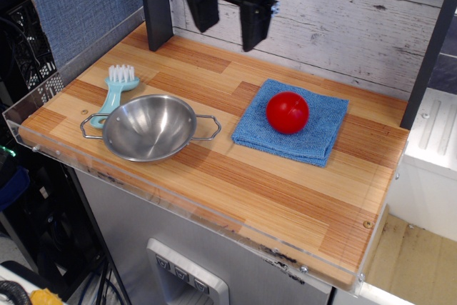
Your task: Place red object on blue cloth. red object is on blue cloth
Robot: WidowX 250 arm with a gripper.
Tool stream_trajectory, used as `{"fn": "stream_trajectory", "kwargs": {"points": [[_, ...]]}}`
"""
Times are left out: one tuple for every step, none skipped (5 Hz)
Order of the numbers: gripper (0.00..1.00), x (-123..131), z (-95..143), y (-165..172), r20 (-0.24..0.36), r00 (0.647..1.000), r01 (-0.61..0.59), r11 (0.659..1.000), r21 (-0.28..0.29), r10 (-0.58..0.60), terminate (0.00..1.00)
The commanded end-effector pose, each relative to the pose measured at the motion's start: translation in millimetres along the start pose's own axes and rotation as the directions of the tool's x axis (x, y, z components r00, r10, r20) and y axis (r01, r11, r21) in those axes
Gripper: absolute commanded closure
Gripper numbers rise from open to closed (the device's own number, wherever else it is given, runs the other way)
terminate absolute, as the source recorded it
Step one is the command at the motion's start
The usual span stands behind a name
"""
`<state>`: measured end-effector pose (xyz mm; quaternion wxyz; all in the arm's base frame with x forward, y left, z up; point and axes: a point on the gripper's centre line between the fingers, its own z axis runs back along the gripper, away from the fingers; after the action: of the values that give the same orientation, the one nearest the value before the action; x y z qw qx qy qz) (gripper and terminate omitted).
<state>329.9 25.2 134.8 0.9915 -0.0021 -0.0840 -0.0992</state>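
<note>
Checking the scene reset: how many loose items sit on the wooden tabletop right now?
4. A red ball rests on the blue cloth at right; a steel bowl sits at left, with a pale-blue brush just behind it. The open gripper hangs above, empty.

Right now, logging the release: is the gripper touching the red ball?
Apart. The observation.image view shows the gripper, jaws open, raised near the back wall, with bare table between it and the red ball.

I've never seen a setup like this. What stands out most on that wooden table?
The red ball catches the eye first, sitting in the middle of a blue cloth on the right half of the table. To the left stands a shiny steel bowl with a pale-blue brush behind it. The black gripper hangs above, jaws open and empty.
</note>
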Motion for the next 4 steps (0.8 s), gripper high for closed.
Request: {"fn": "stream_trajectory", "kwargs": {"points": [[0.00, -12.7, 9.8, 16.0, 0.018, 1.000, -0.023, 0.998, 0.050, 0.022, 0.00], [0.00, -14.2, 5.5, 22.2, -0.012, 1.000, -0.022, 0.999, 0.043, 0.022, 0.00], [0.00, -14.2, 5.5, 22.2, -0.012, 1.000, -0.022, 0.999, 0.043, 0.022, 0.00], [0.00, -14.2, 5.5, 22.2, -0.012, 1.000, -0.022, 0.999, 0.043, 0.022, 0.00]]}}
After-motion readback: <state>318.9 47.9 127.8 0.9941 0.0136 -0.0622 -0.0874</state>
